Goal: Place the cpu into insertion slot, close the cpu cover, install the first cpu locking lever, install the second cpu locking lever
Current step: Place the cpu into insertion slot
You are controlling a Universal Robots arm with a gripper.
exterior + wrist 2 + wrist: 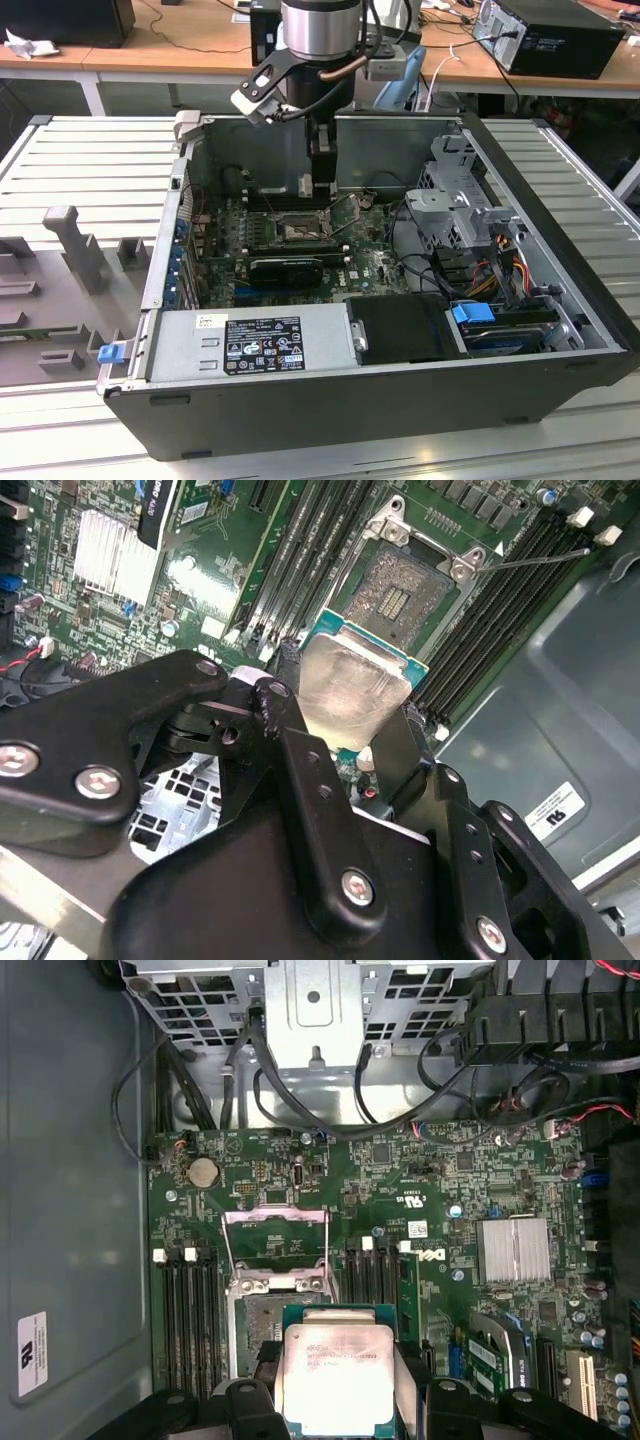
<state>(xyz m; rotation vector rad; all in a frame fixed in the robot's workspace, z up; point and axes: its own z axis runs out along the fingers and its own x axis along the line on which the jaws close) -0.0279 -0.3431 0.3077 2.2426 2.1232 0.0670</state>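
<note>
Here is the open computer case (pixel 400 400) lying on its side, green motherboard (pixel 400 1170) facing up, and the arm (pixel 318 30) reaching straight down into it from above. In the exterior view the gripper (pixel 321 185) hangs over the board near the case's far wall, just beyond the insertion slot (pixel 300 232).

Now the second wrist view: the gripper (pixel 345 705) has its two black fingers (pixel 300 750) set wide apart, one on each side edge of the cpu (pixel 350 695), pinching it with the pale metal top facing the camera. The chip is tilted here and is apart from the insertion slot (pixel 398 588), which lies bare just past it, dark centre exposed. A thin locking lever (pixel 530 562) juts out from the socket's corner.

In the first wrist view the cpu cover (pixel 276 1217) stands swung up off the socket, with the slot (pixel 262 1310) between it and the gripped cpu (pixel 335 1375).
</note>
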